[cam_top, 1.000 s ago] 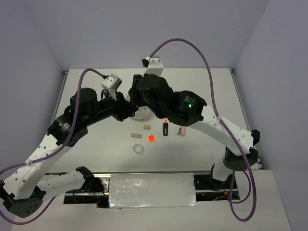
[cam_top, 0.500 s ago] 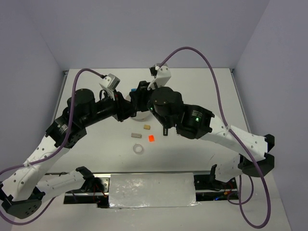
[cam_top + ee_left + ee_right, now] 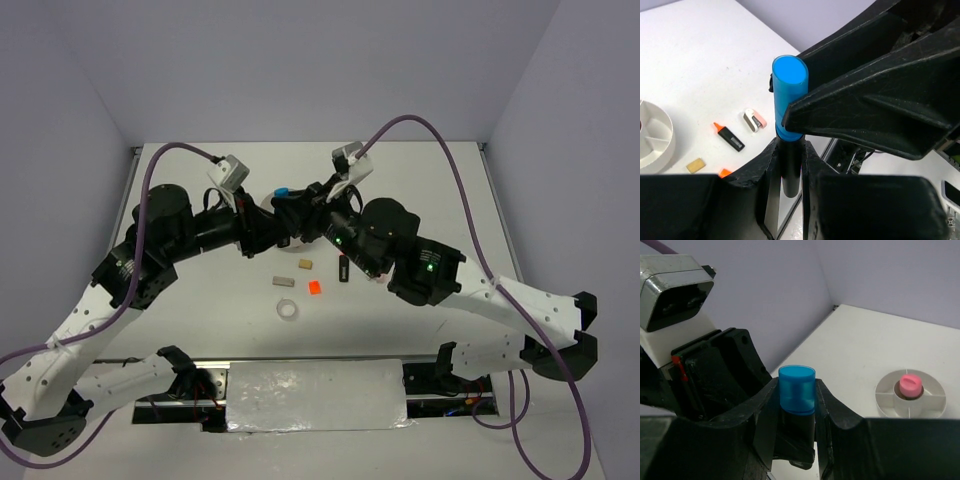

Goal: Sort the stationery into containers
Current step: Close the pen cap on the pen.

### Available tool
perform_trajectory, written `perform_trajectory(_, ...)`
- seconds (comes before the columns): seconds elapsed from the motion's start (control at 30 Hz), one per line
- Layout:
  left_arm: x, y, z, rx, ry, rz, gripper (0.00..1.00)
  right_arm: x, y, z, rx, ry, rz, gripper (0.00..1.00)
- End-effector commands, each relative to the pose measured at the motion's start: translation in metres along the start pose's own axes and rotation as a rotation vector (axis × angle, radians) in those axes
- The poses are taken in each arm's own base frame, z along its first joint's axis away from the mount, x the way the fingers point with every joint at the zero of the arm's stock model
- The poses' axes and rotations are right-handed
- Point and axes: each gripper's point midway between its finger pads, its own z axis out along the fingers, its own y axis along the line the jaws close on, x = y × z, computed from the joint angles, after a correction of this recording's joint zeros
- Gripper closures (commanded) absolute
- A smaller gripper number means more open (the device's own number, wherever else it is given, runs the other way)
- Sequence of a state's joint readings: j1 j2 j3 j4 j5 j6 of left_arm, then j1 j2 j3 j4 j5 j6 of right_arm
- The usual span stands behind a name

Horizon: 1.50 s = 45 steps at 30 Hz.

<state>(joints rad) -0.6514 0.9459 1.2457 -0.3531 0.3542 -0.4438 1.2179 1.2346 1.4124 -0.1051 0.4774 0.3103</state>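
top external: left end effector (image 3: 788, 161), right end effector (image 3: 796, 401) grip marker (image 3: 283, 190).

No readable text, labels, brands or numbers anywhere.

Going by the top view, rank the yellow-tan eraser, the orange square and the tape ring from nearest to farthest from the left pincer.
1. Yellow-tan eraser: just below the left pincer in the picture, slightly to its right.
2. Orange square: lower again, just past the eraser.
3. Tape ring: lowest of the three, almost straight below the pincer.
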Motion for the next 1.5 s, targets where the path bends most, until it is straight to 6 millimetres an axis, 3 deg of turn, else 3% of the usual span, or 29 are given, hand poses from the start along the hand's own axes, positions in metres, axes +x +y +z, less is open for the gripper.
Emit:
perform_trajectory(0.0,-0.073,-0.036,-0.013,0.123,-0.26,0.16,1.0,0.044,0.036,-0.009,-0.239,0.15,-0.044,0.97)
perform_trajectory(0.27,-0.066,-0.04,-0.017,0.154,-0.248,0.219,1.0,0.039,0.048,-0.022,-0.416,0.185,-0.076,1.0)
perform_trajectory(0.4,-0.065,-0.042,-0.02,0.159,-0.245,0.238,1.0,0.034,0.044,-0.026,-0.455,0.194,-0.077,1.0)
perform_trajectory(0.57,-0.069,-0.041,-0.023,0.148,-0.278,0.258,1.0,0.04,0.044,-0.026,-0.462,0.221,-0.052,0.96)
perform_trajectory(0.67,-0.073,-0.032,-0.023,0.097,-0.291,0.265,1.0,0.044,0.046,-0.025,-0.464,0.247,-0.046,0.88)
perform_trajectory(0.8,-0.075,-0.025,-0.024,0.052,-0.29,0.284,1.0,0.039,0.04,-0.023,-0.414,0.247,-0.038,0.84)
perform_trajectory(0.93,-0.081,-0.005,-0.027,-0.069,-0.326,0.271,1.0,0.026,0.023,-0.012,-0.257,0.236,-0.003,0.85)
perform_trajectory(1.0,-0.083,0.004,-0.03,-0.119,-0.345,0.264,1.0,0.031,0.022,-0.012,-0.223,0.262,-0.009,0.85)
perform_trajectory(1.03,-0.084,0.006,-0.031,-0.133,-0.352,0.269,1.0,0.024,0.022,-0.01,-0.203,0.247,-0.01,0.84)
perform_trajectory(1.1,-0.086,0.011,-0.031,-0.159,-0.361,0.274,1.0,0.036,0.023,-0.007,-0.173,0.289,-0.033,0.84)
perform_trajectory(1.13,-0.086,0.013,-0.03,-0.165,-0.359,0.277,1.0,0.03,0.023,-0.005,-0.154,0.276,-0.047,0.83)
perform_trajectory(1.2,-0.088,0.013,-0.029,-0.167,-0.36,0.285,1.0,0.042,0.024,-0.002,-0.125,0.306,-0.075,0.82)
perform_trajectory(1.47,-0.093,0.005,-0.029,-0.129,-0.37,0.322,1.0,0.038,0.024,0.0,-0.135,0.258,-0.109,0.74)
